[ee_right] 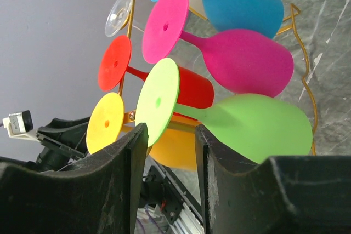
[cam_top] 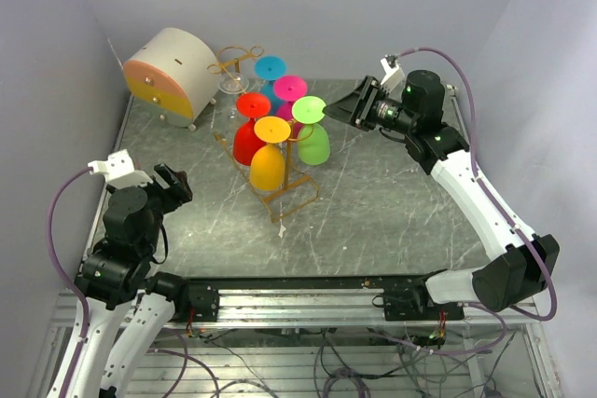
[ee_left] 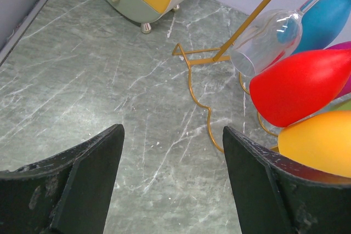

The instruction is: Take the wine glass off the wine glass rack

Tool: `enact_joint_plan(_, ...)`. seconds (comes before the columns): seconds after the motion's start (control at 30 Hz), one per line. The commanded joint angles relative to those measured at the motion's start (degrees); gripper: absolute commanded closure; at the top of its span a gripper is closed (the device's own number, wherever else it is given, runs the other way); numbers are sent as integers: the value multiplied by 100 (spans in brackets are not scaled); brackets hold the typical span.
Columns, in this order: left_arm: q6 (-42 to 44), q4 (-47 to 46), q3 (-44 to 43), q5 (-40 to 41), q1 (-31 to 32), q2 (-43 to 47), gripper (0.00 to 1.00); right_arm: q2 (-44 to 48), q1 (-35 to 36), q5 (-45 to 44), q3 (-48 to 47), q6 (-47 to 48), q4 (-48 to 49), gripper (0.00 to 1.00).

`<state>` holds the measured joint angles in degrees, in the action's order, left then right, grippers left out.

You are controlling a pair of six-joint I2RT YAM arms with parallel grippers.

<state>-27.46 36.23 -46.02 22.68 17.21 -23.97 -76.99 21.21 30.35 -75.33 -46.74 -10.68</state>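
The gold wire wine glass rack stands mid-table with several wine glasses hanging bowl-down from its rails. A green wine glass hangs on the right side, its round foot on top. My right gripper is closing just right of that foot. In the right wrist view the green foot sits at the tip of the left finger, the stem crosses above the gap, and the right gripper touches nothing. My left gripper stands wide open over bare table, left of the rack.
Red, yellow, magenta and blue glasses and a clear one also hang there. A round white-and-orange drawer box stands at the back left. Walls close the left, back and right sides.
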Motion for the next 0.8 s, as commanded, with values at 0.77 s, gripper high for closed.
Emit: enact_joint_plan(0.77, -44, -204, 32, 2, 52, 5, 17, -379, 56, 152, -393, -103, 324, 73)
